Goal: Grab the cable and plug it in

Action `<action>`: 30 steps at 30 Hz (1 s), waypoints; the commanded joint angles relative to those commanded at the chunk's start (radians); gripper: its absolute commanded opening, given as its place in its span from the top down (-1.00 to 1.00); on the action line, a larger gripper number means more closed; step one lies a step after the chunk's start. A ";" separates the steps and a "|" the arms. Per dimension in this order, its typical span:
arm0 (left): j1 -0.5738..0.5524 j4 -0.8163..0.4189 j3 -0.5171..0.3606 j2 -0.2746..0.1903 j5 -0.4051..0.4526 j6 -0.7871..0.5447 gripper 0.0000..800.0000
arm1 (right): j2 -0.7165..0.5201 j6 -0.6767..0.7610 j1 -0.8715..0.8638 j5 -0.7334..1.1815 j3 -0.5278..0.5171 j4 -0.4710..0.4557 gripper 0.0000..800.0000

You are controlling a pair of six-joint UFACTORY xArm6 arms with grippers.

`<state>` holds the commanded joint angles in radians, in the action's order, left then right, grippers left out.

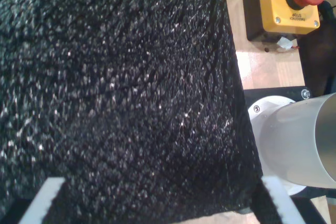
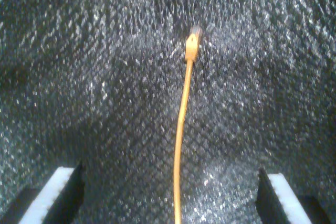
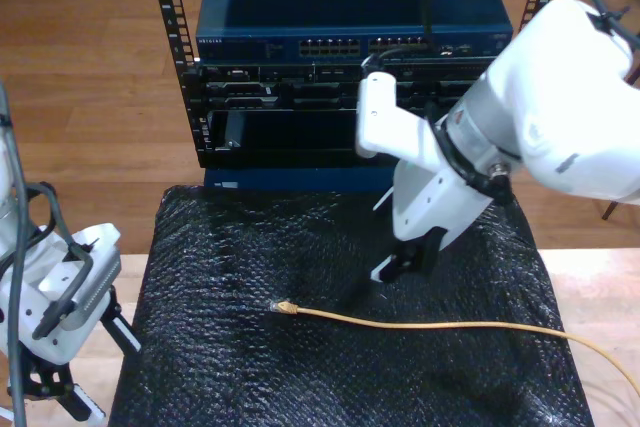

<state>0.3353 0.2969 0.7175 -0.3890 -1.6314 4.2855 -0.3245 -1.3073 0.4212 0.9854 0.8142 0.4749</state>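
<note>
Across the exterior view from left to right, my first gripper (image 3: 60, 292) is waiting wide open and empty, and we are seeing the thin yellow-orange network cable (image 3: 440, 326) lying on the black bubbled mat (image 3: 210, 277), clear plug (image 3: 283, 306) pointing left. My second gripper (image 3: 405, 262) is hovering over it, fingers (image 2: 55, 195) spread and empty. We are judging it light, limp and whippy, best pinched just behind the fragile plug.

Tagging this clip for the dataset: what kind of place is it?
Probably a robotics lab set up as a network-equipment bench: a rack of network switches, a yellow emergency-stop box, and an orange cable lying on a black padded mat, on wooden flooring.
</note>
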 joint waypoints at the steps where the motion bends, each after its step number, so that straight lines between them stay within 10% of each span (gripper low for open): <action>1: -0.003 0.000 0.000 0.006 0.006 0.005 -1.00 | 0.009 0.000 0.006 -0.009 0.000 -0.002 -0.97; 30: -0.057 0.000 0.046 0.104 0.081 0.066 -1.00 | 0.339 0.187 0.195 -0.097 0.169 -0.250 -0.97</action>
<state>0.2785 0.2969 0.7635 -0.2846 -1.5501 4.3514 0.0146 -1.1201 0.6160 0.8888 0.9829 0.2248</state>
